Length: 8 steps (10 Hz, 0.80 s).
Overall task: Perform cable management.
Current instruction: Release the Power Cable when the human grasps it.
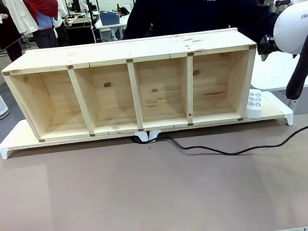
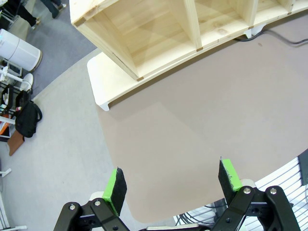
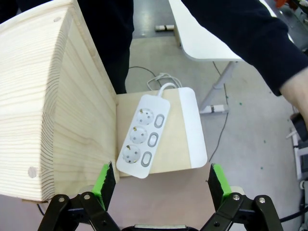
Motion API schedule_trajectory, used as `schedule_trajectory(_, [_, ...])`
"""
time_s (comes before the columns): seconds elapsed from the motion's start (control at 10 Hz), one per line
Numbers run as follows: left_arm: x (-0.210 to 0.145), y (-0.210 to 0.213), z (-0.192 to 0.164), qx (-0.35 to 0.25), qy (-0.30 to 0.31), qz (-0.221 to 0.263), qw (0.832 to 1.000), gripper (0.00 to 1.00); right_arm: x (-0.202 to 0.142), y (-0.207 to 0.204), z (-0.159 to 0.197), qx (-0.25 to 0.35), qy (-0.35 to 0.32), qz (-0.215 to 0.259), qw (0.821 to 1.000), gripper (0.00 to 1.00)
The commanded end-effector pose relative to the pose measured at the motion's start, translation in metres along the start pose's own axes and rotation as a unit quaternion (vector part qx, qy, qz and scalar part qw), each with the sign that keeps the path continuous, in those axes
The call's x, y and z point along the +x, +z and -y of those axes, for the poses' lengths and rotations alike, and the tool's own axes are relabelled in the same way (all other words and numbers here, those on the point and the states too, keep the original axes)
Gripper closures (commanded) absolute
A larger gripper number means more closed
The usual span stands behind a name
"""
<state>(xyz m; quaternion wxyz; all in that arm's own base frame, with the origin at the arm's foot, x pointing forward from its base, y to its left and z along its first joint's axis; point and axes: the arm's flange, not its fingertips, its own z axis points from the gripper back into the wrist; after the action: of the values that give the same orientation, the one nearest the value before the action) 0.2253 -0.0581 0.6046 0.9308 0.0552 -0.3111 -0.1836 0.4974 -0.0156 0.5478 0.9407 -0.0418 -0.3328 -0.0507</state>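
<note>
The thin black cable [image 1: 229,153] lies on the brown table mat; it runs from under the middle of the wooden shelf [image 1: 131,54] toward the right edge. Its end sits between the white riser's feet, and I cannot make out the plug. In the left wrist view the cable [image 2: 284,38] crosses the top right corner. My left gripper [image 2: 172,182] hangs open and empty above the mat's near left corner. My right gripper [image 3: 160,180] is open and empty, high above the white power strip [image 3: 144,137] beside the shelf's end wall [image 3: 53,106].
The shelf stands on a white riser [image 1: 18,138] with the power strip [image 1: 253,104] at its right end. A person in a dark sweater [image 1: 197,6] stands behind the shelf, one sleeve [image 3: 240,33] reaching over. My right arm [image 1: 299,28] is at the upper right.
</note>
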Motion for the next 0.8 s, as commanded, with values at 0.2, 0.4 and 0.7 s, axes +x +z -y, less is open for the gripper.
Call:
schedule_trajectory(0.2, [-0.0005,0.0,-0.0002,-0.002,0.0,0.001,1.0,0.0,-0.0004,-0.0014,-0.0004,0.004,-0.006,-0.002,1.0,0.0])
schedule_trajectory(0.4, [-0.0005,0.0,-0.0002,-0.002,0.0,0.001,1.0,0.0,-0.0004,-0.0014,-0.0004,0.004,-0.006,-0.002,1.0,0.0])
schedule_trajectory(0.7, [-0.0005,0.0,-0.0002,-0.002,0.0,0.001,1.0,0.0,-0.0004,-0.0014,-0.0004,0.004,-0.006,-0.002,1.0,0.0])
